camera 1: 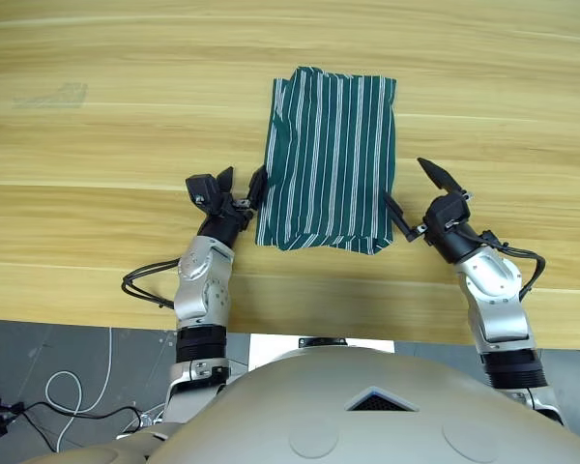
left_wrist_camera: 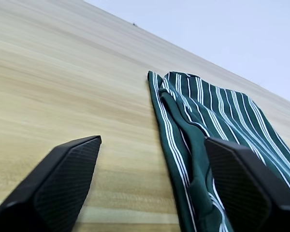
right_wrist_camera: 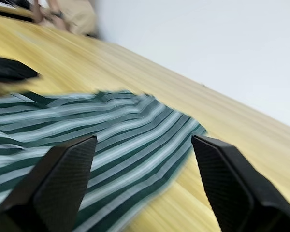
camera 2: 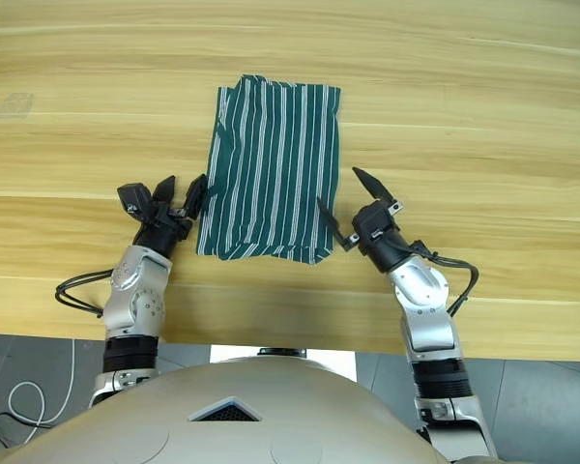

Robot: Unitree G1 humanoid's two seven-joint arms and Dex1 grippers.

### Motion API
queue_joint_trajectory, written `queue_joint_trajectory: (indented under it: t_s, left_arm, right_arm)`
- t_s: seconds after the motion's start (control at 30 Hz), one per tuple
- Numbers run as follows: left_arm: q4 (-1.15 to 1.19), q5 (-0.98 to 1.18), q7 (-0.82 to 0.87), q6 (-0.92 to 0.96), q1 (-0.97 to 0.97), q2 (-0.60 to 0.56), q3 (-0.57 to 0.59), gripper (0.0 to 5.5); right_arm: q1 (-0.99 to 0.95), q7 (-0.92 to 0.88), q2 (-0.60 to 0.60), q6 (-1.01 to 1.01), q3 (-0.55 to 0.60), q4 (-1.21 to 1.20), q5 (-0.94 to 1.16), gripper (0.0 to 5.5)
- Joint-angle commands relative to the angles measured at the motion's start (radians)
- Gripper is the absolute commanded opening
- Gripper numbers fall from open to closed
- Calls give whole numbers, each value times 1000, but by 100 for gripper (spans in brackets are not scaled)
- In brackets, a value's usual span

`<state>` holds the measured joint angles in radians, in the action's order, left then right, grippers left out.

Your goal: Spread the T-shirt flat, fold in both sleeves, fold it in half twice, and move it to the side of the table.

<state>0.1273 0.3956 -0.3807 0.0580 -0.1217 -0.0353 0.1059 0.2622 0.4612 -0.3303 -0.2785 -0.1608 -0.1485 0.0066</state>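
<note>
As the folded T-shirt point(camera 1: 331, 159) lies between them, the left gripper point(camera 1: 240, 188) and right gripper point(camera 1: 409, 186) flank its near corners, jaws apart, seemingly poised to fold.

T-shirt point(camera 1: 331, 159) lies on table point(camera 1: 97, 174), about mid-width, set back from the near edge. Left gripper point(camera 1: 242, 184) sits at its left edge, toward the front corner. Right gripper point(camera 1: 407, 182) sits just beside its right front corner.
</note>
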Motion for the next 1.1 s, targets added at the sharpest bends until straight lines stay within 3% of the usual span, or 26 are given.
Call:
queue_joint_trajectory:
  t_s: [0.03, 0.33, 0.57, 0.97, 1.1]
  left_arm:
    - [38, -7, -4, 4, 12, 10, -7, 397]
    - [-145, 33, -1, 42, 0, -2, -7, 397]
    - [-234, 76, 9, 74, 3, -34, 49, 397]
    - [-141, 64, -31, 67, 77, -102, 75, 397]
    - [-93, 58, -37, 47, 90, -104, 82, 397]
  right_arm:
    - [-19, 9, -15, 16, -26, 18, -36, 363]
    - [-156, -62, 18, 22, -31, 306, -123, 363]
    - [-159, -68, -43, -35, -14, 473, -145, 363]
    - [-89, -49, -144, -145, -115, 266, -261, 363]
    - [-91, -32, -159, -154, -86, 159, -212, 363]
